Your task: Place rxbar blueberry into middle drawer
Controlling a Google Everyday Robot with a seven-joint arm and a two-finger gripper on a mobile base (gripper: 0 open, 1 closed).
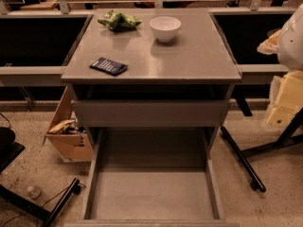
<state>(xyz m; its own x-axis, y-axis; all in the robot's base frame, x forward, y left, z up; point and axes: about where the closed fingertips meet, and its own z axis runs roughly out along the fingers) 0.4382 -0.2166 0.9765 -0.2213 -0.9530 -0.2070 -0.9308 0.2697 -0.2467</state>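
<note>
The cabinet is a grey unit with a flat top, standing on a speckled floor. The rxbar blueberry lies flat on this top, near the front left corner, with its dark wrapper turned at a slight angle to the front edge. It touches nothing else on the top. A crinkled green bag sits at the back left of the top, and a white bowl stands just to its right, near the back centre. Both are well apart from the bar. Below the top, the upper drawer is slightly open. The middle drawer is pulled fully out toward the viewer, and its grey floor is bare. The bar is above and behind this drawer, on the top and not inside the drawer. The gripper is at the far right edge of the view, beyond the right side of the cabinet, appearing as pale yellow parts below a white arm housing. It is wide open. It is well apart from the bar, with the full width of the cabinet top between them. An open cardboard box sits on the floor to the left of the cabinet.
</note>
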